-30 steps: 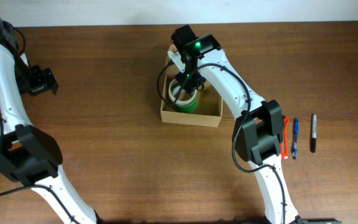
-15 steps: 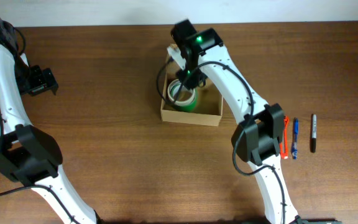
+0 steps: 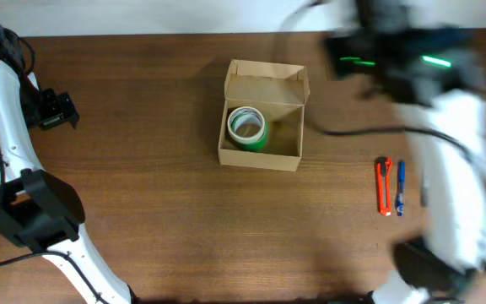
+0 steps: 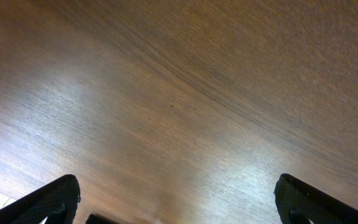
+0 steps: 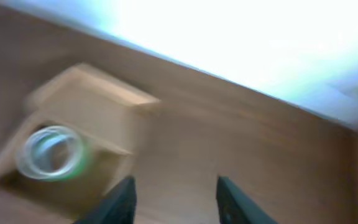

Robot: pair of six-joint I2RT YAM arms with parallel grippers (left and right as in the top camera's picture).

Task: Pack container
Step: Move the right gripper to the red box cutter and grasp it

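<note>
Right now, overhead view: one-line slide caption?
Green tape roll in the open container, lid flap up; right arm motion-blurred, away from it.

The table (image 3: 142,169) is dark brown wood, its grain running lengthwise and catching a soft glare in the left wrist view. Directly on it, near the middle and toward the far edge, sits the container (image 3: 258,160), a tan cardboard box with its flap lid open at the back. Well apart from it on the right lie an orange utility knife (image 3: 383,187) and a blue pen (image 3: 400,187), parallel and just beside each other.
</note>
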